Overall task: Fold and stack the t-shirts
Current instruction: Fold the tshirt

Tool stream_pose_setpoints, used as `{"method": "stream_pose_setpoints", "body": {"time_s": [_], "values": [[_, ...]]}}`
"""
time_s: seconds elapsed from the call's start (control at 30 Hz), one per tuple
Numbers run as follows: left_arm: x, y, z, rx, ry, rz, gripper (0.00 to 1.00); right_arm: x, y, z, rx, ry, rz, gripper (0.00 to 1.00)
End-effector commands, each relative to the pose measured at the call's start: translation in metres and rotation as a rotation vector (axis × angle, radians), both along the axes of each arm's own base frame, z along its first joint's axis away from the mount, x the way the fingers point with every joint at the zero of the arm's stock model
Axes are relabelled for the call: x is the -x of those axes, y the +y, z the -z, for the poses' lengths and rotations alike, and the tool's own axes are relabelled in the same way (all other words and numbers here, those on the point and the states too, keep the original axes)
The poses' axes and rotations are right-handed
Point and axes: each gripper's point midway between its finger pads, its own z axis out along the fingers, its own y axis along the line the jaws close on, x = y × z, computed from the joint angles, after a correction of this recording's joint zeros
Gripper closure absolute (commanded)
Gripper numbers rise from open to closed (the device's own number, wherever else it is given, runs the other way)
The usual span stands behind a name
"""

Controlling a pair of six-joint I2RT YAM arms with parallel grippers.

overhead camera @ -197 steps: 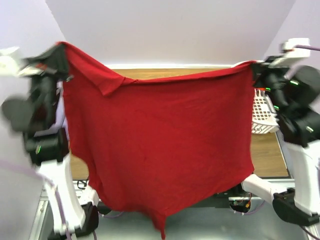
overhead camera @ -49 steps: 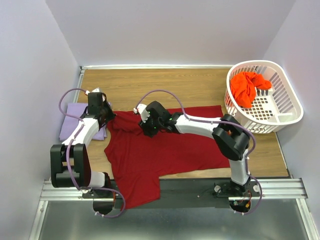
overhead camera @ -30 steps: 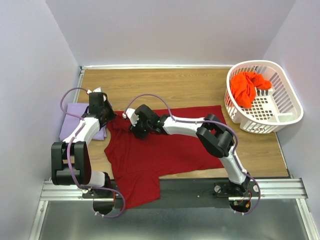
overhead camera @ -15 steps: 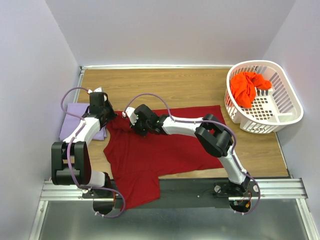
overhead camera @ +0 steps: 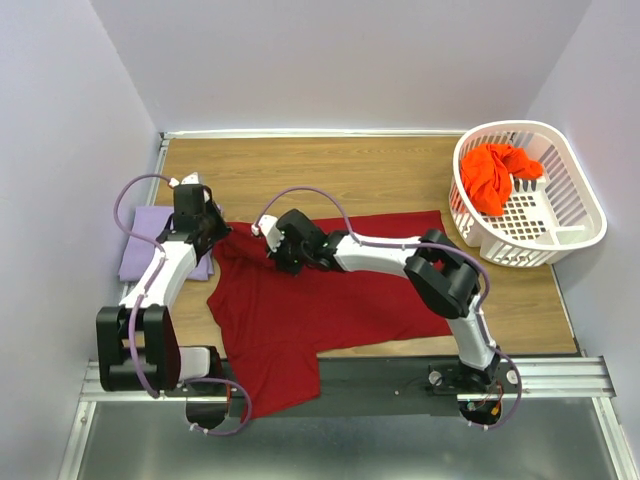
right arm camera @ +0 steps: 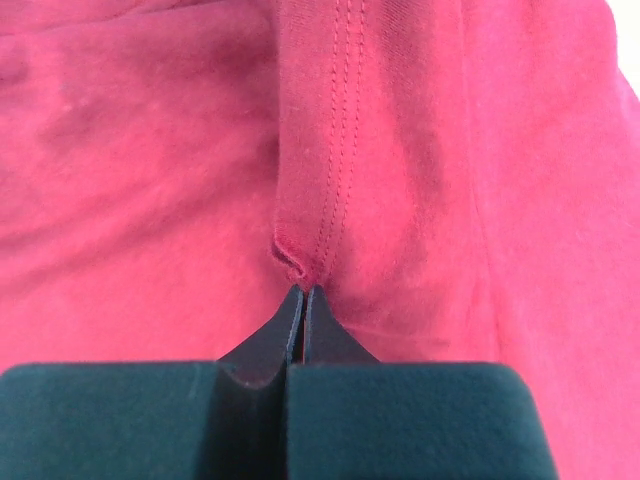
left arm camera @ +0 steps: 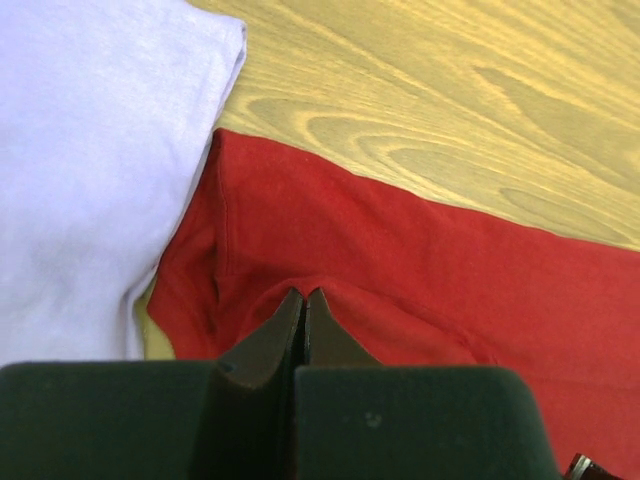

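The large dark red t-shirt (overhead camera: 340, 290) lies spread on the wooden table, its lower left part hanging over the near edge. My left gripper (overhead camera: 216, 238) is shut on a raised fold at the shirt's upper left corner (left arm camera: 300, 240), beside the folded lavender t-shirt (overhead camera: 140, 248), which also shows in the left wrist view (left arm camera: 90, 150). My right gripper (overhead camera: 276, 256) is shut on a stitched hem fold of the red shirt (right arm camera: 320, 180) a short way to the right. The orange-red t-shirt (overhead camera: 495, 175) lies crumpled in the basket.
The white lattice laundry basket (overhead camera: 570, 225) stands at the table's far right. Bare wood (overhead camera: 350, 170) lies behind the red shirt. Purple walls close in the left, back and right sides. A metal rail (overhead camera: 560, 375) runs along the near edge.
The red shirt, held up stretched between both grippers 6.6 s ago, now lies on the table. Over the last second my right gripper shifted slightly right; my left arm's elbow dropped a little.
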Motion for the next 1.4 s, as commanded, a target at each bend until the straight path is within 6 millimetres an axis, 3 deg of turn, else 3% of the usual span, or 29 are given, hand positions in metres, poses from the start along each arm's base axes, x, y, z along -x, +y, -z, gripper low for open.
{"method": "stream_pose_setpoints", "body": {"time_s": [0.0, 0.27, 0.5, 0.7, 0.97, 1.37], "values": [[0.023, 0.004, -0.008, -0.01, 0.021, -0.04, 0.97, 0.013, -0.005, -0.026, -0.032, -0.014, -0.036, 1.0], [0.063, 0.0, -0.007, 0.032, 0.062, -0.065, 0.97, 0.029, -0.019, -0.022, -0.019, 0.013, -0.069, 1.0], [0.085, -0.002, -0.009, 0.043, 0.101, -0.063, 0.96, 0.04, -0.029, -0.034, -0.033, 0.01, -0.102, 1.0], [0.107, -0.005, 0.004, 0.063, 0.166, -0.062, 0.96, 0.049, -0.04, -0.027, -0.014, 0.024, -0.123, 1.0], [0.123, -0.017, 0.017, 0.118, 0.224, -0.034, 0.95, 0.05, -0.045, -0.006, 0.032, 0.036, -0.131, 0.99], [0.135, -0.031, 0.008, 0.116, 0.244, 0.013, 0.91, 0.049, -0.054, 0.011, 0.087, 0.034, -0.146, 0.99]]}}
